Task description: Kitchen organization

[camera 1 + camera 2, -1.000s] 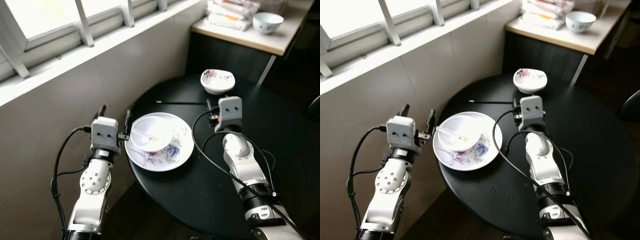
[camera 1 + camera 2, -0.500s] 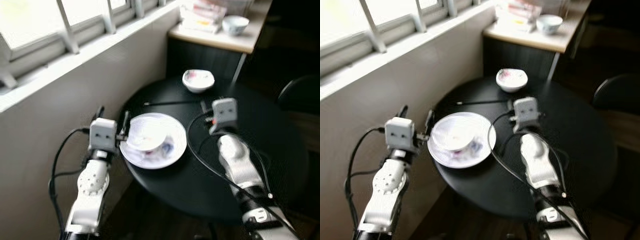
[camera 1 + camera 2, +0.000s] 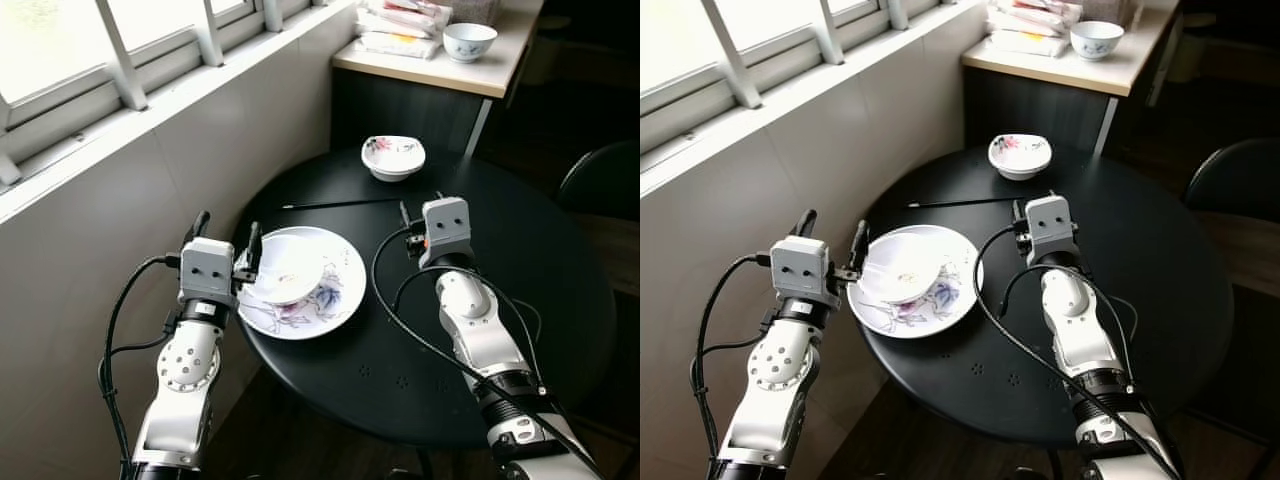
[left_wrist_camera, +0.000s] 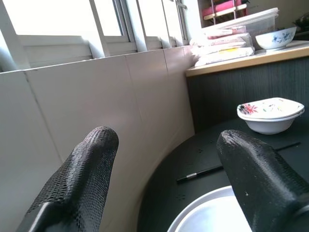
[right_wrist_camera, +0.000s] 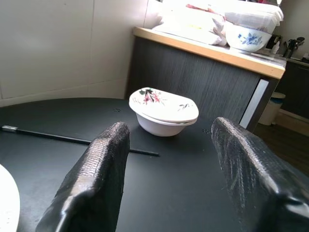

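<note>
We see our left gripper [image 3: 226,238] close to us, at the near left edge of the round black tabletop [image 3: 560,290]. Its jaws are spread apart and hold nothing. One finger is on the window side and the other hangs over the rim of the big white plate with blue and pink flowers [image 3: 320,300]. A small white bowl [image 3: 288,270] sits on that plate. We cannot tell for sure what is inside it.

Our right gripper [image 5: 169,145] hovers over the middle of the tabletop. Its jaws are spread wide too, and they grip nothing. It points at the things farther back.

A bit farther, a thin black chopstick [image 3: 340,204] lies flat on the tabletop. Behind it sits a white bowl with red flowers [image 3: 393,156], near the far edge.

Farthest away is a light wooden counter [image 3: 500,78] with a white and blue bowl [image 3: 469,41] and some flat food packs [image 3: 400,25].

We think the tidying is only at the start. Most of the dishes are on the tabletop and none is lifted yet. The plate with its bowl, the chopstick and the flowered bowl all seem left to put away.
</note>
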Controlling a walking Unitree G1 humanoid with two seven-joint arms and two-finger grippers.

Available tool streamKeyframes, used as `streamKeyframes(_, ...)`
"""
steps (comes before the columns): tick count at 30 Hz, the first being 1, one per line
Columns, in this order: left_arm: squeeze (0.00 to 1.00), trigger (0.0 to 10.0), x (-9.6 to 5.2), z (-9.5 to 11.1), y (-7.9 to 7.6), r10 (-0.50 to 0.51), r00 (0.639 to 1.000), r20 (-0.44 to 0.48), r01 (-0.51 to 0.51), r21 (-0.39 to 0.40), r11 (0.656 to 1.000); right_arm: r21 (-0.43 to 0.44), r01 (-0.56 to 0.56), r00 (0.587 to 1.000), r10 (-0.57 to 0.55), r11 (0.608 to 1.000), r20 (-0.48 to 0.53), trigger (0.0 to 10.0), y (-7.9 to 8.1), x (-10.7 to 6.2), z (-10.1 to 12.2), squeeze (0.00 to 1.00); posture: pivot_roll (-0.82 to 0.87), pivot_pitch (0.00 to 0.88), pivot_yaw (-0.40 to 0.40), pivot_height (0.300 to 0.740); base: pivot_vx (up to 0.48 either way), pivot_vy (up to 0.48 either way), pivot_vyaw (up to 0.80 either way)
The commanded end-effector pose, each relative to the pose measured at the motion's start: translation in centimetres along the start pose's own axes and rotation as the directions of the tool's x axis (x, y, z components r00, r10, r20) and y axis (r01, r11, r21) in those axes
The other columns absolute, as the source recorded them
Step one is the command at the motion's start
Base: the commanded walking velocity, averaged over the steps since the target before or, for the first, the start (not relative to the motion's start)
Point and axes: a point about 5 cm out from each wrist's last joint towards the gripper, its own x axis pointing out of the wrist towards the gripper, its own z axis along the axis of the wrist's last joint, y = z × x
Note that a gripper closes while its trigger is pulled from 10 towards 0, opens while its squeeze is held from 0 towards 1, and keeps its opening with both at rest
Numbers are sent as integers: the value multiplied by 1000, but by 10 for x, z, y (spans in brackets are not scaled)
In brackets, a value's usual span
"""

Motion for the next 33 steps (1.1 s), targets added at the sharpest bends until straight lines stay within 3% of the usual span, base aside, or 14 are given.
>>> streamKeyframes(1,0,10000,1,3,2,1,1000,17,-1,9,1000,-7,1,1000,-1,1000,19,10000,-1,1,4,0,-35,0,13,740,240,0,0)
streamKeyframes(19,0,10000,2,4,1,-1,1000,22,1,1,1000,-15,5,1000,-5,1000,21,10000,-2,2,4,0,-38,0,12,740,243,0,0)
streamKeyframes(33,0,10000,2,4,2,1,1000,23,-1,0,1000,-17,7,1000,-7,1000,22,10000,-2,2,5,0,-37,0,13,740,0,0,0)
